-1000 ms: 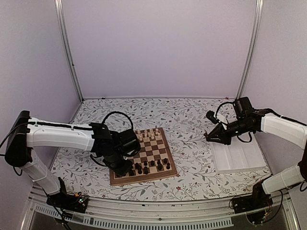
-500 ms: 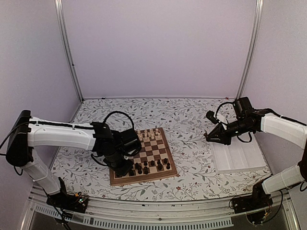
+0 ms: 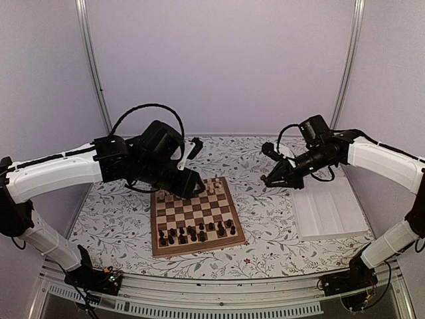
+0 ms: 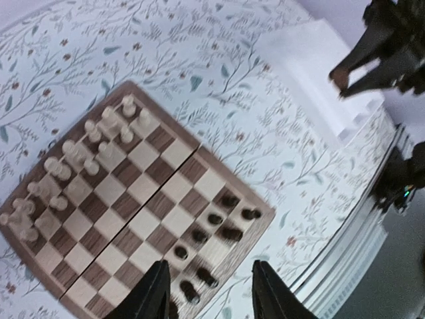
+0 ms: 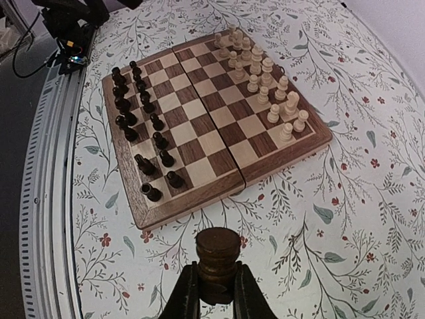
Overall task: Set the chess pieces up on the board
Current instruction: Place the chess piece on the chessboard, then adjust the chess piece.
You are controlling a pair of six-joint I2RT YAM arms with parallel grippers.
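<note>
The board lies in the middle of the table. Several dark chess pieces stand in its two near rows, also seen as chess pieces along the board. My left gripper hangs above the board's far-left part, raised well off it. In the left wrist view this gripper is open, with the board and chess pieces far below. My right gripper hovers right of the board, shut on a dark chess piece over the floral cloth.
Cream chessmen fill the board's far rows. A white compartment tray lies at the right, under the right arm. Floral cloth covers the table, walls close the back and sides, and a metal rail runs along the near edge.
My left gripper has let go at the board's near-left corner, opened, and risen up and back over the board. My right arm has carried its dark piece leftward towards the board.
</note>
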